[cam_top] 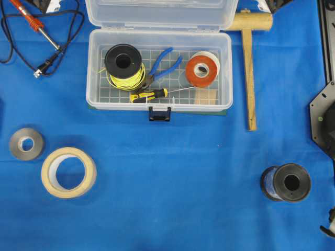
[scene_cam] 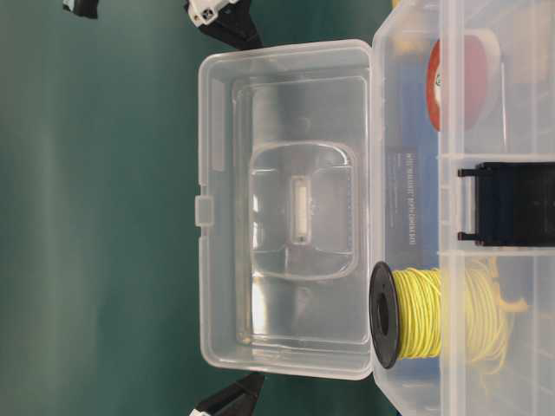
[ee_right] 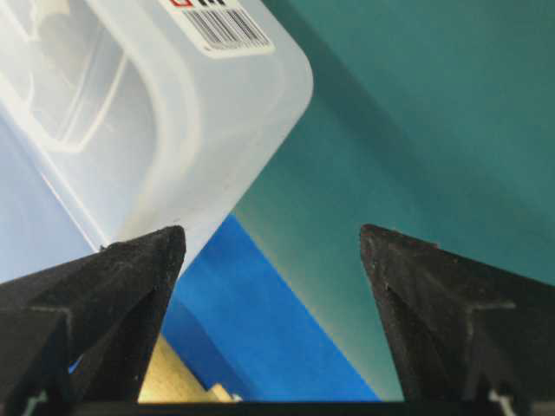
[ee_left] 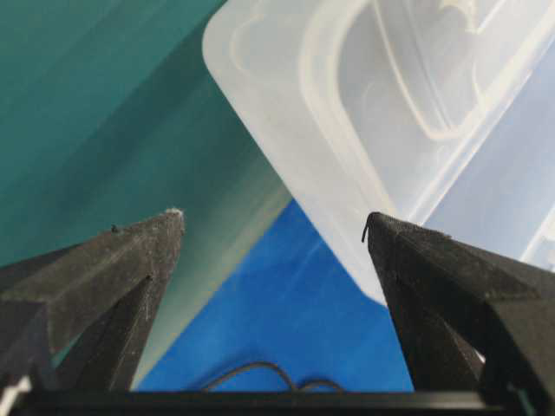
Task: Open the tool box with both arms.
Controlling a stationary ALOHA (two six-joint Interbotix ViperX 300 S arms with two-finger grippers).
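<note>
the tool box (cam_top: 158, 99) is showing clear glossy plastic; the mallet (cam_top: 249, 68) is looking like bare wood, the cloth (cam_top: 167, 178) matt blue.

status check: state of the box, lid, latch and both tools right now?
tool box: open, contents exposed
lid: swung back, tilted open behind the box
latch: released, hanging at the front wall
left tool: open, holding nothing, by a lid corner
right tool: open, holding nothing, by the other lid corner
yellow wire spool: inside the box
orange tape roll: inside the box
</note>
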